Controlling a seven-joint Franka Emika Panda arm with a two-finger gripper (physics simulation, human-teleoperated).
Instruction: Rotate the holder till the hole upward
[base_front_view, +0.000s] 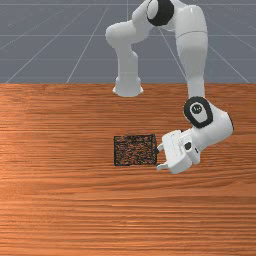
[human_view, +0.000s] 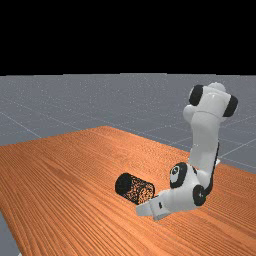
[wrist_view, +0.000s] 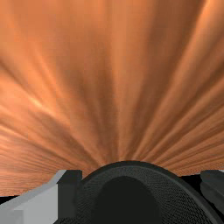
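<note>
Jaws of the white two-finger gripper (base_front_view: 159, 158) stand wide apart, gripping nothing. Toward the front view's left, the black wire-mesh cylindrical holder (base_front_view: 135, 150) lies sideways, in from the arm-side edge of the orange-brown wooden surface (base_front_view: 60, 200), probably light, stiff and rollable; its jaw-side rim (wrist_view: 131, 163) seems graspable, any contact there hard to make out.

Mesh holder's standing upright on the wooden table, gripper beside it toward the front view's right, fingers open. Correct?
Not upright: the far view shows the mesh holder lying on its side on the wooden table. Rest holds: gripper beside it toward the front view's right, fingers open.
</note>
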